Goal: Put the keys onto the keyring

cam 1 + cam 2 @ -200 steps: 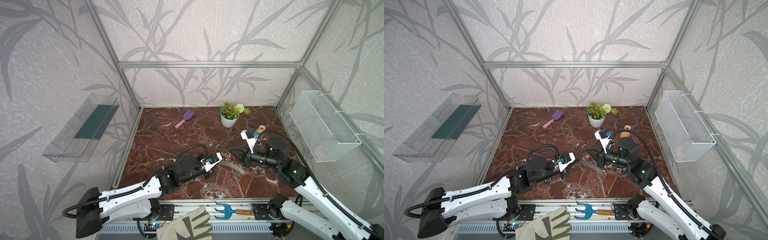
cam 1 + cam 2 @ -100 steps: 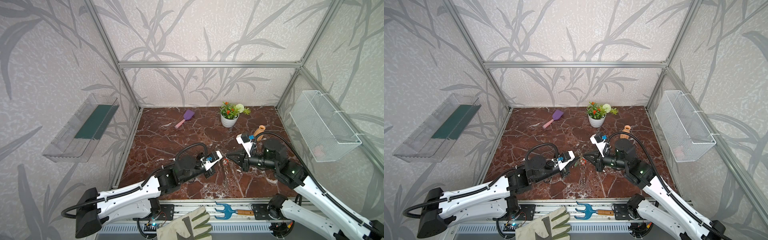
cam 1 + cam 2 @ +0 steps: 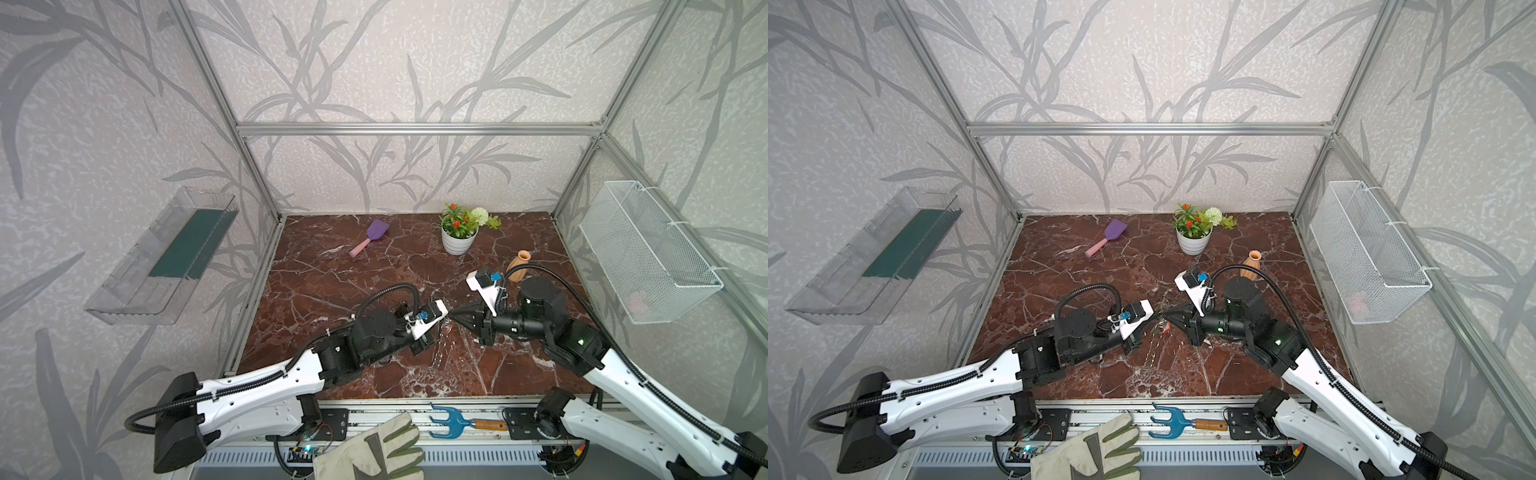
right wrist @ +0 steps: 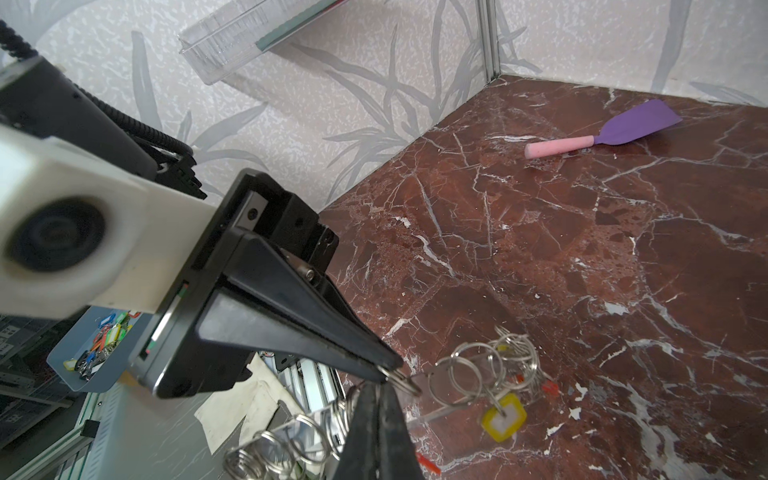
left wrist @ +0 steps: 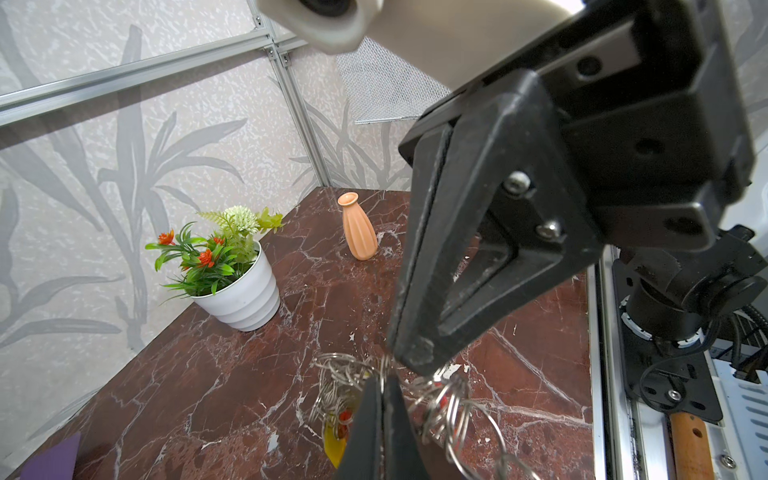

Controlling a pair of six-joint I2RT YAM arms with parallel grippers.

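1. Grippers: left gripper [image 4: 390,369] and right gripper [image 4: 377,392], both clenched, tip to tip above brown marble table [image 3: 332,291].
2. Flat grey flexible keyring band [image 4: 473,374] fringed with silver rings pinched between them: left nips a ring, right seemingly clamps band beside it.
3. Band droops below tips, long axis near vertical; arms equally near.
4. Yellow plastic key tag [image 4: 503,419] already hangs on a ring.

The keyring [image 4: 478,376], a limp band fringed with silver rings, is pinched where the left pincer [image 4: 392,371] and right pincer [image 4: 377,397] meet, with a yellow key [image 4: 503,417] hung from one ring.
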